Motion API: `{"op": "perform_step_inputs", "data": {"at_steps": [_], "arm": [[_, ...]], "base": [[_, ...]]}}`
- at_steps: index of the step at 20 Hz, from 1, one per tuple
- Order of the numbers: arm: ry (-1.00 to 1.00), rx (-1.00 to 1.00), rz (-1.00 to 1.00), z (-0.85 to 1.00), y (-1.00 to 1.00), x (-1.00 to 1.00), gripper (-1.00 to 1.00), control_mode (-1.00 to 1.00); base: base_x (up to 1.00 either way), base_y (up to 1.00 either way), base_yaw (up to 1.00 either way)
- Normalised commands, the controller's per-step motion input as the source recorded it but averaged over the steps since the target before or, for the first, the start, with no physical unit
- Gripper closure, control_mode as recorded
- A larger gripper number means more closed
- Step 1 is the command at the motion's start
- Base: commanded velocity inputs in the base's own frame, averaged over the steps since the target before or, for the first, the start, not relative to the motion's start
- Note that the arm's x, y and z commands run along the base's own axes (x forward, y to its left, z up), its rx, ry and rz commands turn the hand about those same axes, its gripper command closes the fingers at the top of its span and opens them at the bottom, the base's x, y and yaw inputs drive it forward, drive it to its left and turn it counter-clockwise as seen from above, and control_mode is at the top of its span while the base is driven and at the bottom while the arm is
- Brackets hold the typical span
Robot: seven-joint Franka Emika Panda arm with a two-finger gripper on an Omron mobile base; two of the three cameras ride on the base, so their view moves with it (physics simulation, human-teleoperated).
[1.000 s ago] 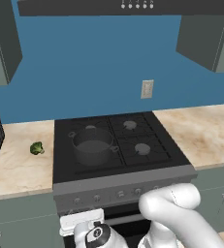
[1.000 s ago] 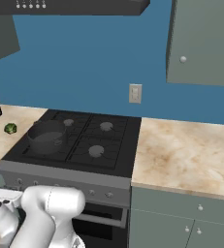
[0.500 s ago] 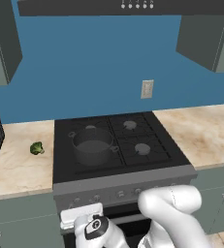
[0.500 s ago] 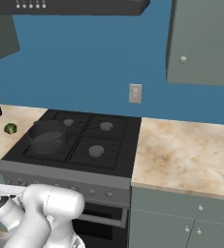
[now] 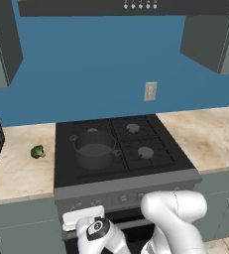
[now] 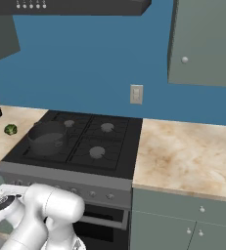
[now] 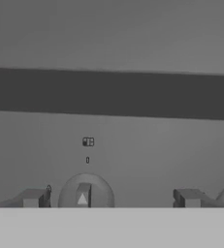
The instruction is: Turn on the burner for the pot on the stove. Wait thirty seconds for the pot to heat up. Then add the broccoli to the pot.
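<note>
Pot point(image 5: 94, 149) on stove point(image 5: 121, 149) front-left burner; broccoli point(image 5: 37, 152) on counter point(image 5: 17, 168)

A dark grey pot point(image 5: 94, 149) is sitting on the black stove point(image 5: 136, 163) with its grey knob panel; bright green broccoli point(image 5: 37, 152) is lying on the beige marbled counter point(image 5: 207, 134) under a blue wall point(image 5: 106, 64).

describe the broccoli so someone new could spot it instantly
Start at the black stove in the beige counter. On the counter just left of it, between the stove and a dark box at the wall, lies the broccoli: a small bumpy floret, the one bright green thing there.
</note>
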Motion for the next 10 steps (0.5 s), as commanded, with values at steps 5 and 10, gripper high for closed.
{"op": "perform_step_inputs", "data": {"at_steps": [5,10], "arm": [[0.0,0.0,0.0,-0.14,0.04,0.2,-1.0,-1.0],[-0.02,0.0,0.0,-0.09,0.14,0.22,-1.0,-1.0]], "base": [[0.0,0.0,0.0],[0.0,0.0,0.0]]}}
